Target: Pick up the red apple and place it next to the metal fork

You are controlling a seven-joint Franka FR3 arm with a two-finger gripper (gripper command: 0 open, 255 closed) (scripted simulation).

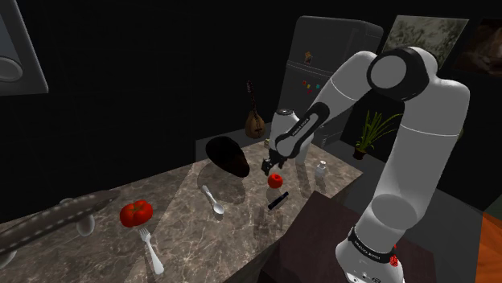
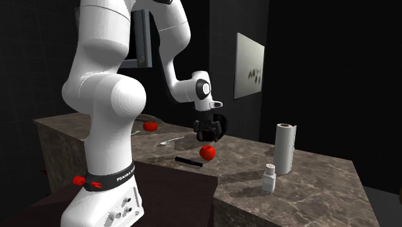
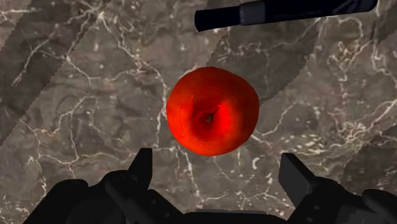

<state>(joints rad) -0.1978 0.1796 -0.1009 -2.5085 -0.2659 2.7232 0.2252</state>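
So the all-black two-finger gripper hangs right above the round red apple, fingers spread wide on either side and not touching it, nothing held. The apple sits on the brown marbled stone table, just beside a slim black pen-like stick. The silver metal fork lies well apart toward the shoulder view's left, tines by a red tomato-looking thing.
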